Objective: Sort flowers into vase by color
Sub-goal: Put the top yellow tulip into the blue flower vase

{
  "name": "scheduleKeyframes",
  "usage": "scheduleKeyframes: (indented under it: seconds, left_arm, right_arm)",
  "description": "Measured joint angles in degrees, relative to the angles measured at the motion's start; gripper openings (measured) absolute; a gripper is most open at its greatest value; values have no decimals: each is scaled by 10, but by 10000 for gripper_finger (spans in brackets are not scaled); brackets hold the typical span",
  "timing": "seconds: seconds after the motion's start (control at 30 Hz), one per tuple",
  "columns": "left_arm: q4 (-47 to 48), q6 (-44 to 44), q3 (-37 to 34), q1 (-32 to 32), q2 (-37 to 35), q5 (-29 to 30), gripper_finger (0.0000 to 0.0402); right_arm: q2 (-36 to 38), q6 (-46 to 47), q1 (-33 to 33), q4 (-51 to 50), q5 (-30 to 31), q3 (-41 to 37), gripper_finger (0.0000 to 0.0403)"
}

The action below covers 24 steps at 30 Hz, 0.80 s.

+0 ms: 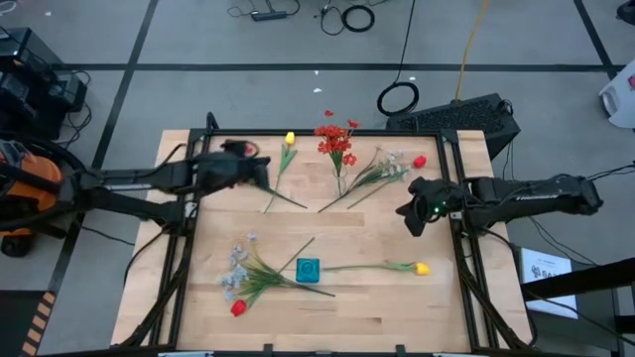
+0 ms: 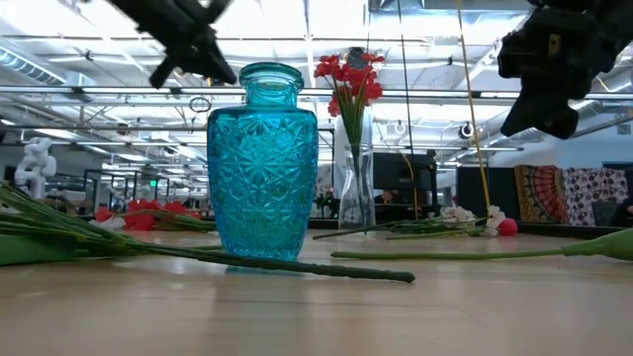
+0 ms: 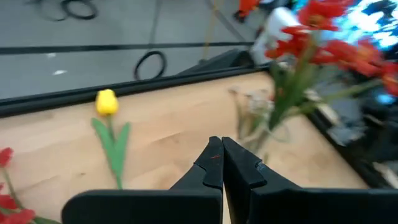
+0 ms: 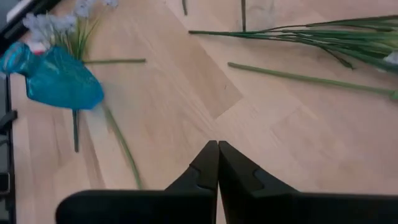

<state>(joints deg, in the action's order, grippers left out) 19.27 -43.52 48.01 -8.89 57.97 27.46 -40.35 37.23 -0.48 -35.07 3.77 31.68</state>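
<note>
A blue glass vase (image 1: 309,269) (image 2: 262,163) (image 4: 53,76) stands upright near the table's near edge. A clear vase (image 2: 356,193) holding a red clustered spray (image 1: 337,144) (image 3: 314,28) stands at the far edge. A yellow tulip (image 1: 289,139) (image 3: 107,102) lies flat left of it. A pale spray and a red bud (image 1: 420,161) lie to its right. Another yellow tulip (image 1: 421,268) and a bundle of pale sprays (image 1: 241,266) with a red bud (image 1: 238,308) lie beside the blue vase. My left gripper (image 1: 264,171) (image 3: 222,149) hovers shut near the far tulip. My right gripper (image 1: 406,214) (image 4: 217,149) hovers shut over bare wood at the right.
Stems from the near bundle (image 4: 118,140) run under and past the blue vase. A stem (image 4: 311,78) of the far spray lies ahead of my right gripper. Bare wood (image 1: 357,233) lies in the table's middle. A black frame (image 1: 466,268) edges the table.
</note>
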Motion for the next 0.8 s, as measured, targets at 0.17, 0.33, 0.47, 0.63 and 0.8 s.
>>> scheduleKeyframes:
  seconds: [0.17, 0.33, 0.47, 0.63, 0.8]
  left_arm:
    - [37, -12, 83, -49, 95, -3, 0]
    - [30, -9, 109, -83, 154, -19, 0]
    - [32, -11, 110, -107, 190, -27, 18]
    - [41, -24, 110, -125, 245, -49, 77]
    - [40, -41, 110, -143, 294, -55, 110]
  right_arm:
    - [-2, -70, -44, 0, -40, 0, 0]
    - [-2, -109, -68, -1, -43, 0, 0]
    - [-2, -125, -75, -5, -72, 0, 0]
    - [-2, -140, -74, -16, -87, 0, 0]
    - [-2, -144, -74, -24, -87, 0, 0]
